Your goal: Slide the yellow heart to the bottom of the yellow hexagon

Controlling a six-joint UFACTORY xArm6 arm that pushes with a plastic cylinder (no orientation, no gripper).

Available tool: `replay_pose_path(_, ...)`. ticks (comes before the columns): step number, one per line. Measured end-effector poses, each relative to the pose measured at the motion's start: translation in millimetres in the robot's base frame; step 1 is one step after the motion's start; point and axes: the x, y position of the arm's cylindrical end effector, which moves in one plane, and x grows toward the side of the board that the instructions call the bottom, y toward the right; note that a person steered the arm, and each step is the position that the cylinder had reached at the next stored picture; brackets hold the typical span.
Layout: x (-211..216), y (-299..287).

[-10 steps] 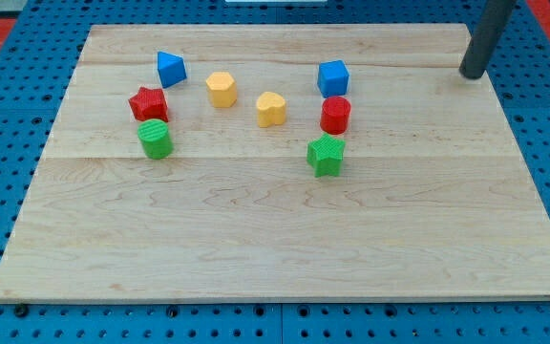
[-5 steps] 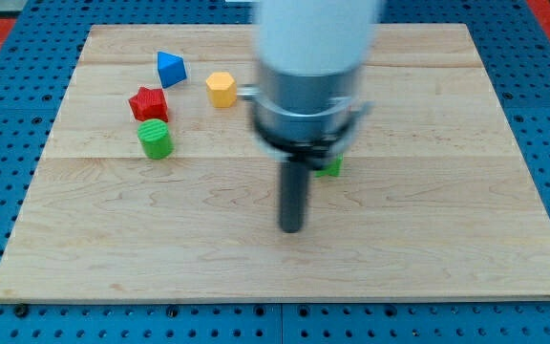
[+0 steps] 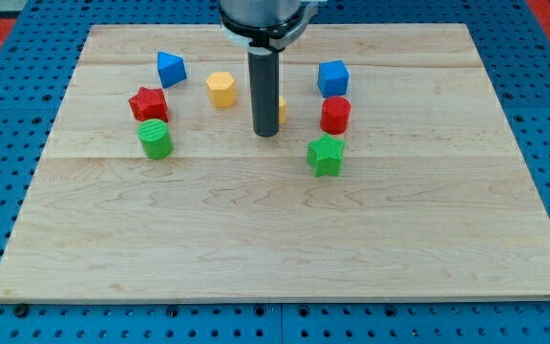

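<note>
- We have no jaws, only a rod; my tip [image 3: 266, 133] sits at the near side of the yellow heart [image 3: 282, 107], largely hiding it.
- The yellow hexagon [image 3: 221, 89] lies left, slightly farther.
- We judge contact is just being made; next, circle right and push the heart left.

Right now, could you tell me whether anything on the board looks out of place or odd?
Nothing stands out. All the blocks sit flat on the board. My tip stands in front of the yellow heart, hiding most of it, right of the yellow hexagon.

My tip [image 3: 266, 133] sits just in front of the yellow heart block [image 3: 281, 108], right of the yellow hexagon block [image 3: 221, 89].
</note>
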Motion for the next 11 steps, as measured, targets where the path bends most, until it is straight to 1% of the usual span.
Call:
replay_pose_path(2,-33.3,1.6)
replay_pose_path(4,-34.8,30.3)
replay_pose_path(5,-48.4,31.0)
replay_pose_path(6,-49.7,18.9)
replay_pose_path(8,-48.6,25.7)
replay_pose_path(10,-107.9,21.7)
replay_pose_path(11,-125.7,6.0)
